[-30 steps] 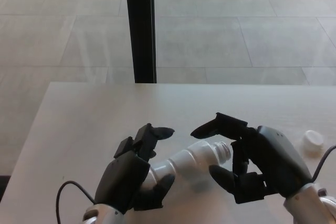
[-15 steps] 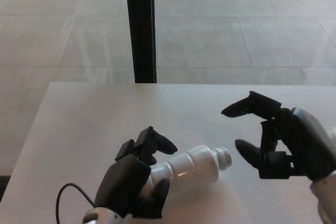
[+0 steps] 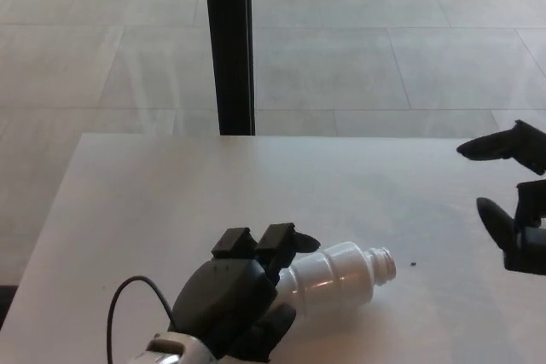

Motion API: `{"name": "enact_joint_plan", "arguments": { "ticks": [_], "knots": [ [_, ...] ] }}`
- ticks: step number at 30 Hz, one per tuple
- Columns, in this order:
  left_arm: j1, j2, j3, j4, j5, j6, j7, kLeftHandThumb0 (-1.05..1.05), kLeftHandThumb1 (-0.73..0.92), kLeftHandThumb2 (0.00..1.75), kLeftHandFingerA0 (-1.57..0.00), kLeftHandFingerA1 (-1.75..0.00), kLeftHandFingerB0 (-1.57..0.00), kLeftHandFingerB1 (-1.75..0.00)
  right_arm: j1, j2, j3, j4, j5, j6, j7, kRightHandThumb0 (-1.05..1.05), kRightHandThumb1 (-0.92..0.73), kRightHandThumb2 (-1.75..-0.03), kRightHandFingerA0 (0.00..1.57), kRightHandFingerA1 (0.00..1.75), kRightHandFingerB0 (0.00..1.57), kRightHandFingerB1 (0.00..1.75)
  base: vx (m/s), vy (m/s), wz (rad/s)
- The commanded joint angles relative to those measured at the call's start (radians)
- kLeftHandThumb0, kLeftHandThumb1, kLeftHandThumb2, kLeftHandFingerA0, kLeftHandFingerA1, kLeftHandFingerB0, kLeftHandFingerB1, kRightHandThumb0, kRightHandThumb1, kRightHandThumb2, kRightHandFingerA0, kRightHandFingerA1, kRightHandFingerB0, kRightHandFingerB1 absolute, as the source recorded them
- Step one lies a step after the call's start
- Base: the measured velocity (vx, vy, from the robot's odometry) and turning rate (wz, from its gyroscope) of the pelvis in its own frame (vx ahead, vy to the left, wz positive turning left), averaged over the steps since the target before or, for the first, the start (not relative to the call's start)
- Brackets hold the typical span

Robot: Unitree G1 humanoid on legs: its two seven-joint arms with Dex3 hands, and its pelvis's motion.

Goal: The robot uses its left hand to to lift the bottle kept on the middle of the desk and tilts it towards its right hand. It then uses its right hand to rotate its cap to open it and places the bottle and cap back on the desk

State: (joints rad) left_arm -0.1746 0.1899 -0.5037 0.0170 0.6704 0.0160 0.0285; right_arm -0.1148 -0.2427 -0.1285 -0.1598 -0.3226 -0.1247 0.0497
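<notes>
**A:** ok so where are we at? We're looking at the left hand (image 3: pixel 235 300) wrapping its fingers around the back end of the bottle (image 3: pixel 337 272), which is tilting neck-out toward the right hand (image 3: pixel 518 202). Can't tell if the bottle is resting on the counter (image 3: pixel 136 202) or hanging just above it.

**B:** The neck is looking bare, no cap on it, and we aren't seeing a cap anywhere. The right hand is sitting well off to the side of the bottle mouth at the frame edge, thumb and fingers spread, holding nothing we can see.

**A:** So we're guessing the unscrewing part is over and we're in the set-it-down step.

**B:** Agreed. Next we're needing the left hand to bring the bottle level or upright on the counter below it, then loosen its grip without knocking it rolling.
</notes>
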Motion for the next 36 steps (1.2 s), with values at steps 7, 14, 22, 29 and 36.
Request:
{"name": "enact_joint_plan", "arguments": {
  "ticks": [7, 14, 22, 29, 36],
  "knots": [
    [0.040, 0.006, -0.011, -0.033, 0.096, 0.185, -0.091, -0.40, 0.66, 0.59, -0.69, -1.07, -0.56, -0.59, 0.105, -0.010, -0.094, 0.016, 0.138, -0.028, 0.013, -0.95, -0.76, -0.63, 1.15, 1.43, 0.39, 0.93, 0.00, 0.000, 0.00],
    [0.082, 0.007, -0.018, -0.086, 0.132, 0.276, -0.147, -0.55, 0.67, 0.60, -0.19, -0.58, -0.29, -0.38, 0.138, -0.006, -0.117, 0.026, 0.175, -0.058, 0.006, -0.96, -0.78, -0.63, 1.02, 1.49, 0.27, 0.90, 0.00, 0.000, 0.00],
    [0.232, -0.203, 0.234, -0.128, -0.243, 0.283, -0.134, -0.73, 0.77, 0.63, 0.00, 0.00, 0.00, 0.00, 0.170, -0.013, -0.166, 0.054, 0.193, -0.093, -0.014, -1.05, -0.68, -1.15, 0.94, 1.35, 0.08, 0.48, 0.00, 0.000, 0.00],
    [0.281, -0.303, 0.440, -0.151, -0.437, 0.278, -0.164, -1.00, 0.75, 1.01, 0.00, -0.16, 0.00, 0.00, 0.173, -0.038, -0.214, 0.113, 0.215, -0.139, -0.017, -1.05, -0.69, -1.16, 1.01, 1.38, 0.09, 0.53, 0.00, 0.000, 0.00],
    [0.297, -0.358, 0.607, -0.159, -0.620, 0.232, -0.207, -0.79, 0.86, 0.66, 0.00, 0.00, 0.00, 0.00, 0.180, -0.035, -0.256, 0.122, 0.241, -0.126, -0.022, -1.05, -0.68, -1.16, 1.01, 1.38, 0.08, 0.50, 0.00, 0.000, 0.00]
  ]
}}
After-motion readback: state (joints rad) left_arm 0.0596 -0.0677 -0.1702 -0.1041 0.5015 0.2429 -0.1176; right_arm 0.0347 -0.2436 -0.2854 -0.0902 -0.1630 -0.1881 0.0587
